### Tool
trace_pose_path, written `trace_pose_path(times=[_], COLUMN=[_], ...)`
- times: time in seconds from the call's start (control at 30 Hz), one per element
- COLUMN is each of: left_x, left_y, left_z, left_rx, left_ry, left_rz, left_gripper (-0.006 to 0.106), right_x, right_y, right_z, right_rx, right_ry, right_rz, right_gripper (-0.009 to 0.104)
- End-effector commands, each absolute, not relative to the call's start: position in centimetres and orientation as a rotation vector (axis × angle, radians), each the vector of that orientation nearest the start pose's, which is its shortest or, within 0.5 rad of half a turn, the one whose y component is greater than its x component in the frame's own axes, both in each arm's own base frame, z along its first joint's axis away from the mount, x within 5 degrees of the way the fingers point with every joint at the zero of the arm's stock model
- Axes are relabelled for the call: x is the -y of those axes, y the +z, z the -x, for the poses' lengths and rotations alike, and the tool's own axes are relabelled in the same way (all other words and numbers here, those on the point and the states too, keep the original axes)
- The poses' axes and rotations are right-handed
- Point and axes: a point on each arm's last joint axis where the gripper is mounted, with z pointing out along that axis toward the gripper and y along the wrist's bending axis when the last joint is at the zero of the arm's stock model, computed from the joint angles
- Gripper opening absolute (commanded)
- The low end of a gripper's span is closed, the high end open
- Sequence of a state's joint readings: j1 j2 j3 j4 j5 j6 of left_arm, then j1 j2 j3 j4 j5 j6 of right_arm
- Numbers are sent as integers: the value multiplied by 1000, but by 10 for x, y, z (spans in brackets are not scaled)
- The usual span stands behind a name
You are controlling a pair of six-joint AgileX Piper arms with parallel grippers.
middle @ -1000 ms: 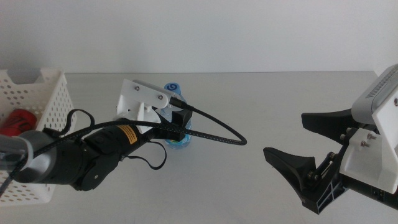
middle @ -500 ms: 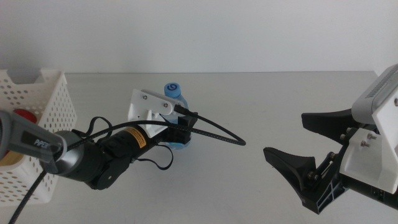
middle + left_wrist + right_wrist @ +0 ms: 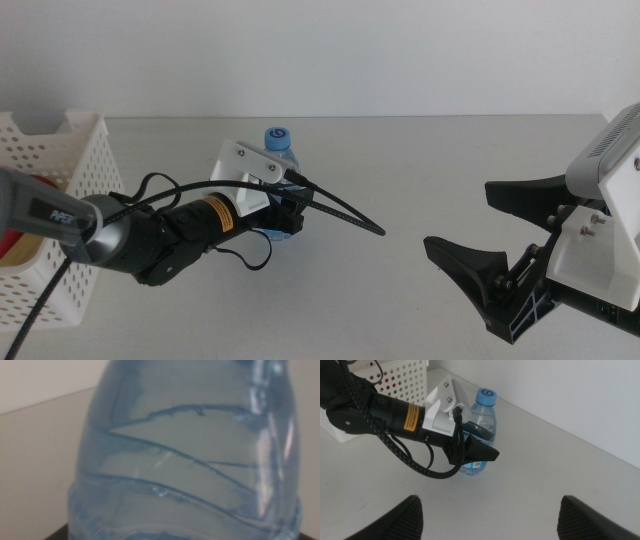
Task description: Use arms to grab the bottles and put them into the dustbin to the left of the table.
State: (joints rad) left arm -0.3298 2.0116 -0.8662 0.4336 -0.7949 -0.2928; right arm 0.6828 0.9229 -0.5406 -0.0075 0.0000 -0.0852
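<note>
The small blue-capped water bottle [image 3: 281, 150] stands upright on the table [image 3: 400, 160], just left of centre. My left gripper [image 3: 287, 215] reaches in from the left, closed on the bottle, with one jaw on each side of its lower body. In the left wrist view the bottle [image 3: 190, 460] fills the picture. The right wrist view shows the bottle [image 3: 483, 416] and the left gripper [image 3: 477, 445] around it. My right gripper [image 3: 457, 217] waits open and empty at the right, its own jaws [image 3: 490, 502] spread wide. The dustbin [image 3: 75, 160] stands at the left edge.
The dustbin [image 3: 402, 372] holds something red [image 3: 10, 242], mostly hidden by the left arm. A black cable [image 3: 340, 212] loops off the left wrist to the right of the bottle. Bare tabletop lies between the bottle and the right gripper.
The left arm has swung lower and pushed its gripper further in around the bottle. The bottle stays upright in place. The right arm has not moved.
</note>
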Motion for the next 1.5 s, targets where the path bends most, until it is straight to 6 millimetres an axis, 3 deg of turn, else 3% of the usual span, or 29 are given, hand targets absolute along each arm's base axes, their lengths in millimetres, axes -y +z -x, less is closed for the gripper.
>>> trace_pose_path(times=[0.0,0.07,0.17,0.47,0.67,1.07,1.3,1.47], left_x=[150,146,138,119,97,79,36,-10], left_y=[183,197,223,302,333,395,431,433], left_z=[-352,-349,-342,-305,-279,-246,-245,-248], left_rx=[-1660,-1698,-1724,-1668,-1756,-2082,-2131,-2210], left_ry=[-536,-521,-495,-396,-301,-33,177,320], left_rz=[-500,-462,-398,-366,-259,-507,-360,-205], left_gripper=[23,13,7,7,7,7,7,7], right_x=[-123,-123,-123,-123,-123,-123,-123,-123], right_y=[309,309,309,309,309,309,309,309], right_z=[-151,-151,-151,-151,-151,-151,-151,-151], right_rx=[-1643,-1643,-1643,-1643,-1643,-1643,-1643,-1644], right_ry=[419,419,419,419,419,419,419,420], right_rz=[686,686,686,686,686,686,686,685], right_gripper=[84,84,84,84,84,84,84,84])
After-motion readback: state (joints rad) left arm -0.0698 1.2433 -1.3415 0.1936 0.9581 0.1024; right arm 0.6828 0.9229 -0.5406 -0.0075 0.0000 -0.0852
